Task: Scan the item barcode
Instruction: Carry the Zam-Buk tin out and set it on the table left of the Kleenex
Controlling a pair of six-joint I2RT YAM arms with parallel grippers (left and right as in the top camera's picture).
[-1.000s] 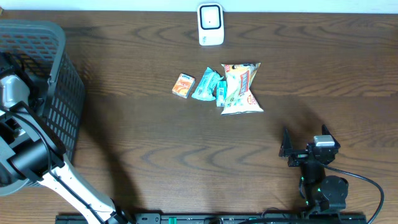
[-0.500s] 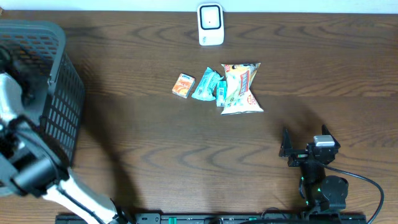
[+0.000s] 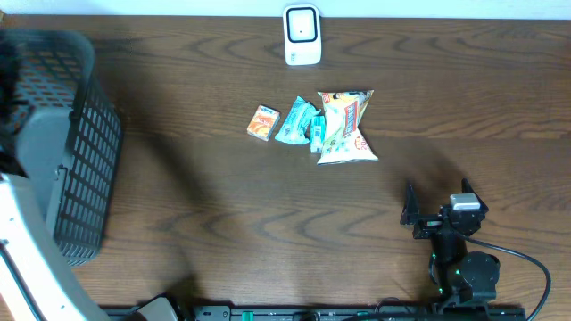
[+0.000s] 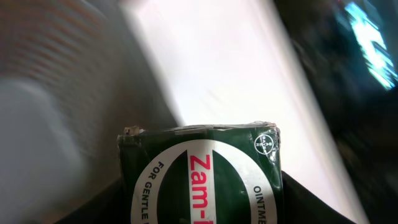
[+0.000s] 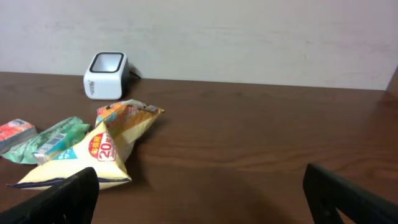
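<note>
In the left wrist view a dark green box [image 4: 199,149] with a white ring and red "Zam-" lettering fills the gap between the jaws of my left gripper [image 4: 202,208], which is shut on it. The background behind it is blurred. From overhead only the blurred white left arm [image 3: 31,205] shows, over the basket. The white barcode scanner [image 3: 302,36] stands at the table's far edge, also seen as a small scanner [image 5: 105,75] in the right wrist view. My right gripper [image 3: 426,214] rests open near the front right with nothing between its fingers.
A dark mesh basket [image 3: 94,134] stands at the left edge. In the middle lie an orange packet [image 3: 263,123], teal packets [image 3: 295,121] and a yellow snack bag [image 3: 346,127]. A black cable [image 3: 522,259] loops beside the right arm's base.
The left arm has swung up over the basket and now shows large and blurred at the left edge. The right arm and the items on the table have not moved.
</note>
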